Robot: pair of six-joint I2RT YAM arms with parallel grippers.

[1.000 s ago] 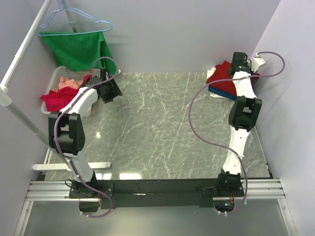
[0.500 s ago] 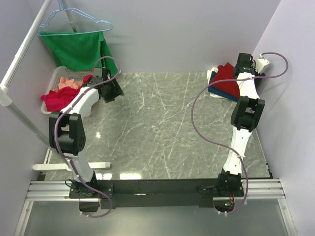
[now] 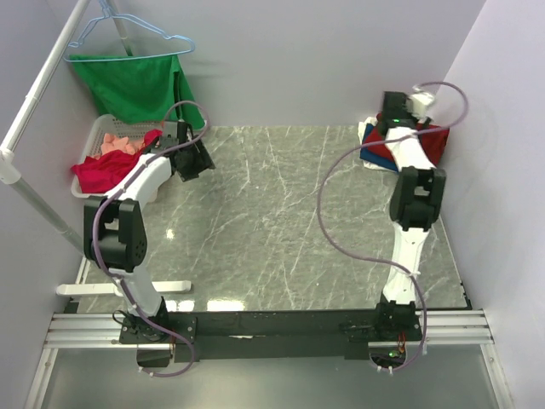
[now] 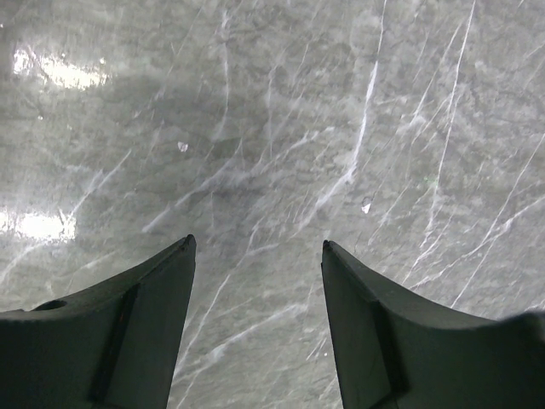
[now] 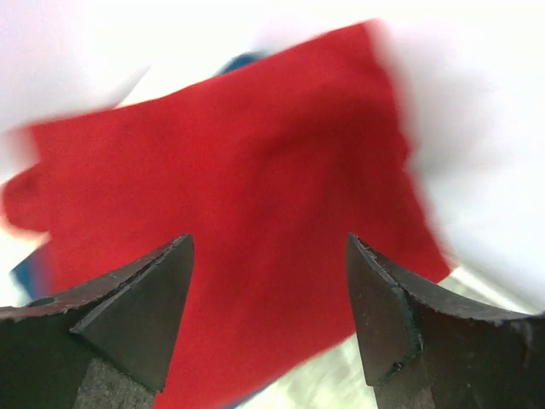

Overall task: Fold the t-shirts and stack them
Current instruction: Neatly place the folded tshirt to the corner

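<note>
A folded deep-red t-shirt (image 3: 436, 141) lies on top of a stack at the table's far right, over a dark blue one (image 3: 372, 156) and a white one (image 3: 366, 132). My right gripper (image 3: 392, 111) hovers just above this stack, open and empty. In the right wrist view the red shirt (image 5: 238, 170) fills the space under the open gripper (image 5: 268, 243), and a blue edge (image 5: 243, 61) peeks out behind. My left gripper (image 3: 194, 160) is open over bare marble beside the basket, with nothing between its fingers (image 4: 258, 247). A crimson shirt (image 3: 102, 170) and a salmon-pink one (image 3: 119, 141) lie in the basket.
A white basket (image 3: 92, 136) sits at the table's far left edge. Above it a green garment (image 3: 136, 85) hangs from a light-blue wire hanger (image 3: 128, 30) on a white rail (image 3: 34, 111). Walls close in behind and to the right of the stack.
My right gripper has gone from closed to open above the red shirt, which lies on the stack. It has swung left over the stack. The left arm has barely moved.
</note>
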